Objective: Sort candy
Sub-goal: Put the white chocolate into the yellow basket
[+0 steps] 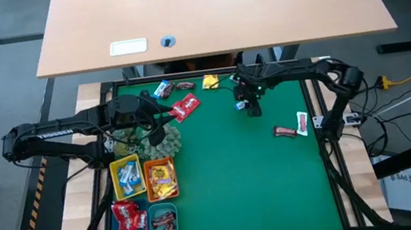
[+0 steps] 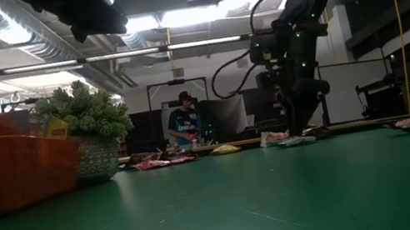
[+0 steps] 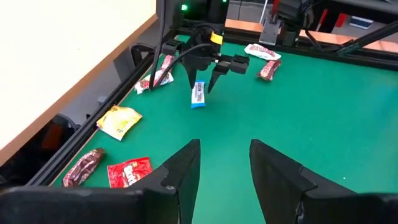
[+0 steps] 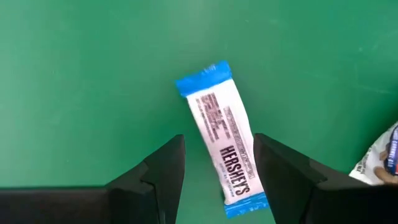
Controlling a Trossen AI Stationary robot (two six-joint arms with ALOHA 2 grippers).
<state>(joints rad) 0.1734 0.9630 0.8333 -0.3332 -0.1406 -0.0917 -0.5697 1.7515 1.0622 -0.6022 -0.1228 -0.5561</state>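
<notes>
the green tabletop (image 1: pixel 281 193) lies bare through its middle, candy strewn along the far edge. the right gripper (image 4: pixel 217 171) points down, fingers open astride a blue-white bar (image 4: pixel 224 146) lying flat. the left gripper (image 3: pixel 224 165) hovers open near the plant ball (image 1: pixel 162 139).

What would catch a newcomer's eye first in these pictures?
The right gripper, open, poised over a blue-and-white wrapped candy bar on the green mat. Next, four small trays of sorted candy beside a spiky green plant ball under the left arm.
</notes>
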